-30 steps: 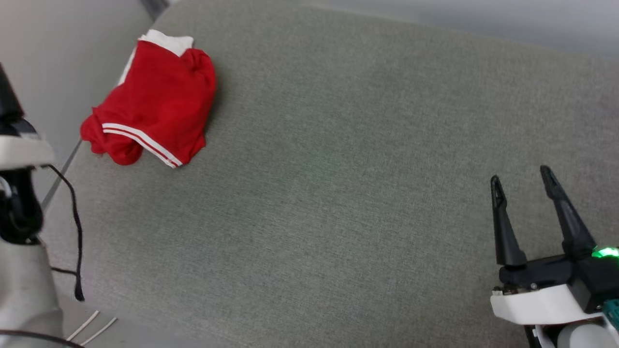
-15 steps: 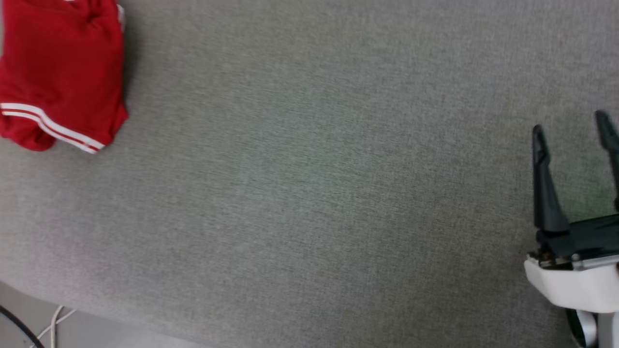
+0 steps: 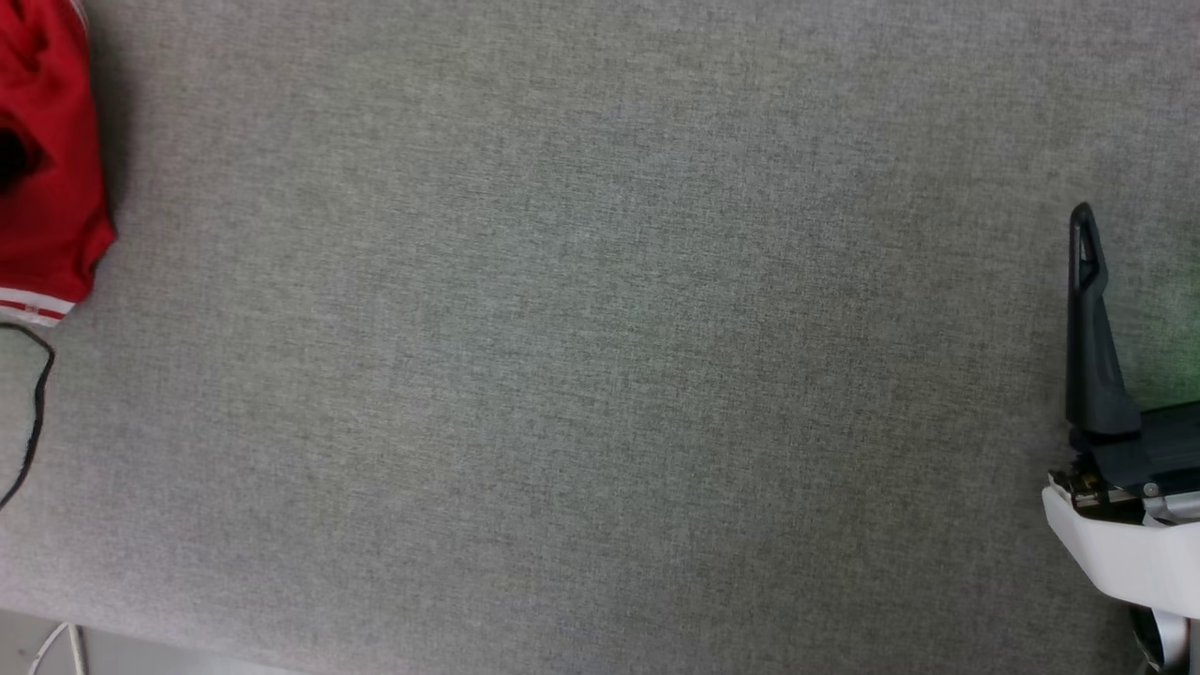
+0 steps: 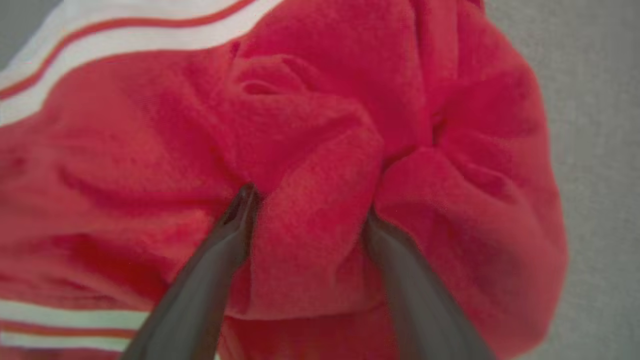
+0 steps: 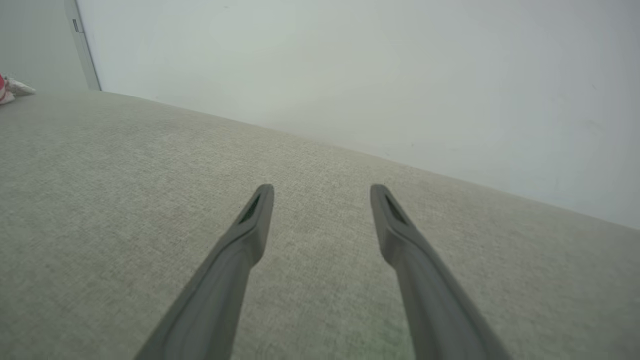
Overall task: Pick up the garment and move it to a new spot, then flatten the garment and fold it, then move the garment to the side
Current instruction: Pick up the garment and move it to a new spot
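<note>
The garment (image 3: 47, 187) is a crumpled red heap with white-and-red striped trim, at the far left edge of the head view on a grey fabric surface (image 3: 600, 375). In the left wrist view the garment (image 4: 325, 100) is very close. My left gripper (image 4: 309, 202) is open, its fingertips pressed into the cloth with a raised red fold between them. My right gripper (image 5: 322, 192) is open and holds nothing, hovering over bare grey fabric far to the right of the garment. One of its dark fingers (image 3: 1087, 309) stands at the right edge of the head view.
A thin black cable (image 3: 37, 394) loops over the surface's left side below the garment. The surface's front edge, with floor and white cords (image 3: 56, 647), is at the bottom left. A pale wall (image 5: 350, 75) rises behind the surface.
The head camera has swung, so the garment has slid to the picture's left edge and the right gripper to its right edge. The garment itself lies as before.
</note>
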